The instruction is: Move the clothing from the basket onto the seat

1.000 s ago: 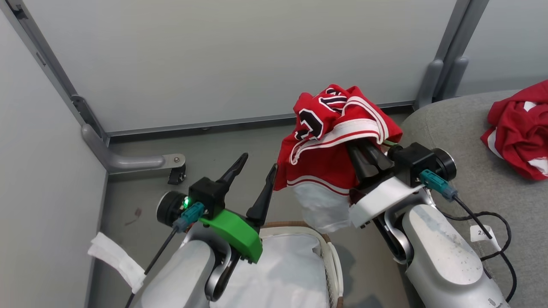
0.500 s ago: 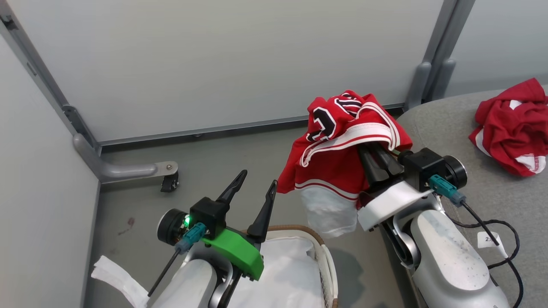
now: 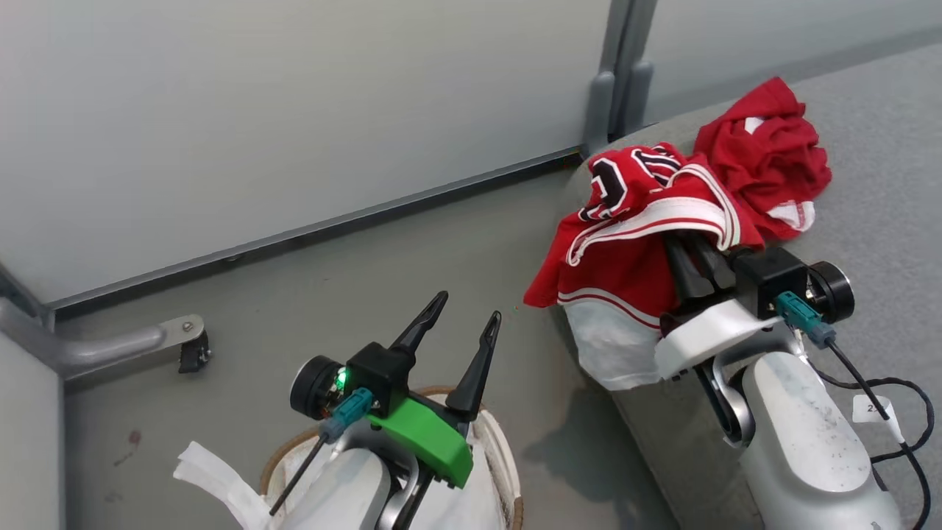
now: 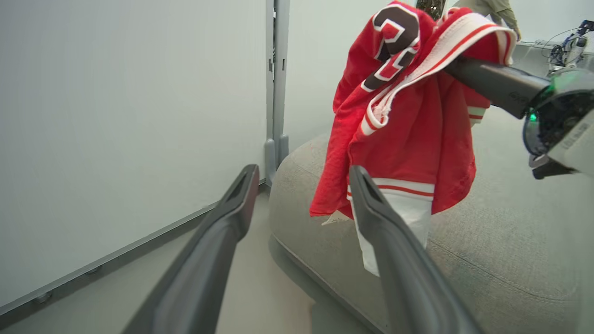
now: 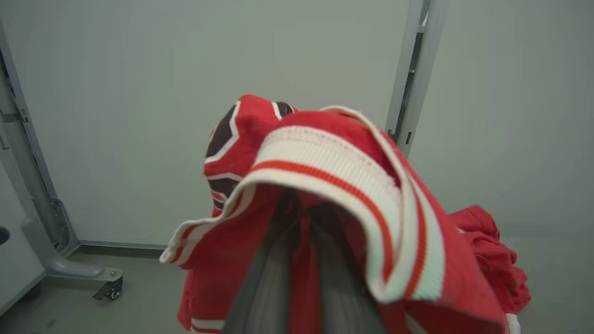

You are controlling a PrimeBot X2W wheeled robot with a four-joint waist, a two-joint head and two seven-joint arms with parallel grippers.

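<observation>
- A robot test bay rather than a lived-in room; pale, bare partition panels (image 3: 294,110) close it in on the far side and on the left
- Grey metal posts (image 3: 614,73) join the panels; at the left a support foot (image 3: 118,344) rides on a small black caster (image 3: 194,353)
- Plain grey floor (image 3: 331,294); a grey sofa (image 3: 876,213) at the right serves as a domestic prop
- Beyond the sofa, a person (image 4: 499,9) stands near cabled equipment (image 4: 568,44)
</observation>
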